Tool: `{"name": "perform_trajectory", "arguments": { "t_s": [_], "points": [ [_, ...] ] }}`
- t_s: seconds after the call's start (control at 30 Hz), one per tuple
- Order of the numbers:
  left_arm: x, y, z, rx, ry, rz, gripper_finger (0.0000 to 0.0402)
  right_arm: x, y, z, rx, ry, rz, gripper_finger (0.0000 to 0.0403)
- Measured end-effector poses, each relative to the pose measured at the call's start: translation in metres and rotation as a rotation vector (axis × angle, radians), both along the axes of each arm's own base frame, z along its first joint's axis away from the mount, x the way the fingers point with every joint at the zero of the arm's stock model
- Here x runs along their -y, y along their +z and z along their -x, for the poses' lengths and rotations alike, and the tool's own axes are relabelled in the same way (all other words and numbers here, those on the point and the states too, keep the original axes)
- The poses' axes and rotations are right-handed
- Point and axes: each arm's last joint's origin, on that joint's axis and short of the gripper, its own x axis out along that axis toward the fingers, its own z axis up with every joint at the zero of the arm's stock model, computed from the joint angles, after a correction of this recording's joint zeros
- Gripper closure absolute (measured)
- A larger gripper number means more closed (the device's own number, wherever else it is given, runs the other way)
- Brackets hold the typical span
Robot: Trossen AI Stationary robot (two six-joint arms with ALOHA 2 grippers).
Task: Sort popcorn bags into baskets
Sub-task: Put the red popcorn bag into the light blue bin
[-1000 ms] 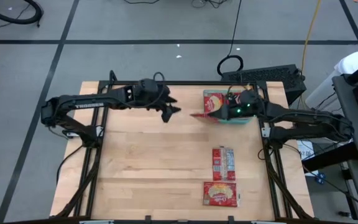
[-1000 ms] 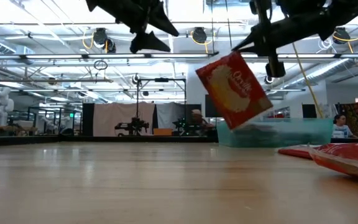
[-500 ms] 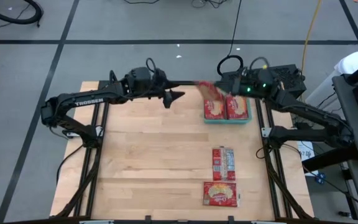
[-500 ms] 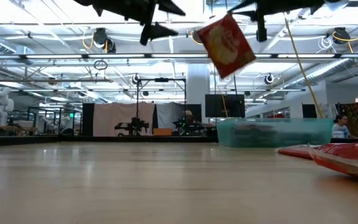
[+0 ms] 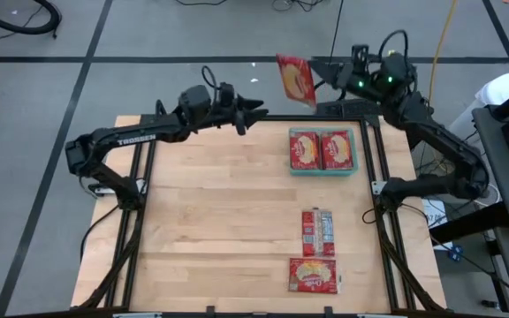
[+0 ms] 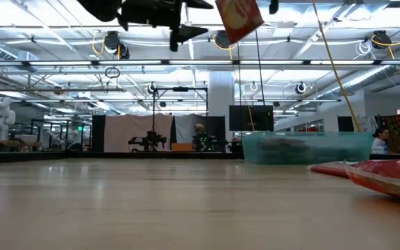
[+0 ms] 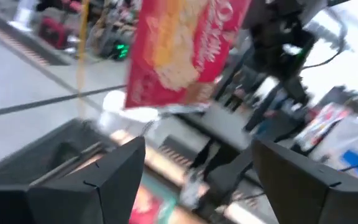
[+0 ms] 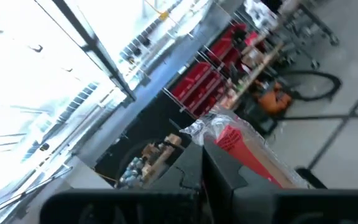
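Observation:
My right gripper (image 5: 323,76) is shut on a red popcorn bag (image 5: 295,79), held high above the table's far edge; the bag also shows at the top of the low view (image 6: 239,17). My left gripper (image 5: 254,107) is open and empty, raised, pointing toward the bag from its left; in the left wrist view (image 7: 197,180) its two fingers stand wide apart below the bag (image 7: 185,50). The teal basket (image 5: 323,169) at the far right holds two bags lying flat side by side. Two more bags (image 5: 318,231) (image 5: 313,276) lie flat on the table at near right. My right gripper pinches the bag between its two fingers at the edge turned toward the table's right (image 5: 311,76). In the right wrist view a silver crimped end (image 8: 199,128) shows just past the fingers (image 8: 224,169). The bag is lifted clear, tilted, and juts out from the fingers toward the table's left.
The basket's wall (image 6: 307,147) shows at the right of the low view, with the loose bags (image 6: 387,175) on the table in front of it. The table's left half is bare wood (image 5: 201,221). Cables and a black box (image 5: 387,108) lie beyond the far edge.
My right gripper has risen from just over the basket's left side and gone toward the far edge, carrying the bag up clear of the table. My left gripper has also gone up and toward the far edge, staying beside the bag.

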Motion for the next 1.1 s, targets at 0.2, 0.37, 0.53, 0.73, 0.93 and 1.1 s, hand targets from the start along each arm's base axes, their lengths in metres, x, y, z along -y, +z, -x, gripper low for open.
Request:
{"name": "perform_trajectory", "arguments": {
  "t_s": [0.2, 0.37, 0.53, 0.73, 0.93, 1.1],
  "points": [
    [-0.007, -0.004, -0.02, 0.254, -0.047, 0.046, 0.0105, 0.01, 0.037, -0.01, 0.079, 0.006, 0.089, 0.0403],
    [-0.015, -0.02, -0.034, 0.462, -0.061, 0.163, 0.0117, 0.016, 0.057, -0.017, 0.177, 0.016, 0.13, 0.0403],
    [-0.023, -0.045, -0.045, 0.644, -0.087, 0.287, 0.0119, 0.022, 0.053, -0.032, 0.207, 0.049, 0.089, 0.0403],
    [-0.027, -0.061, -0.05, 0.709, -0.072, 0.355, 0.0119, 0.02, 0.045, -0.054, 0.239, 0.093, 0.049, 0.0403],
    [-0.027, -0.056, -0.046, 0.754, -0.052, 0.286, 0.0119, 0.017, 0.035, -0.074, 0.232, 0.087, 0.009, 0.0403],
    [-0.029, -0.052, -0.041, 0.821, -0.047, 0.279, 0.012, 0.017, 0.029, -0.083, 0.227, 0.086, -0.001, 0.0403]
  ]
}}
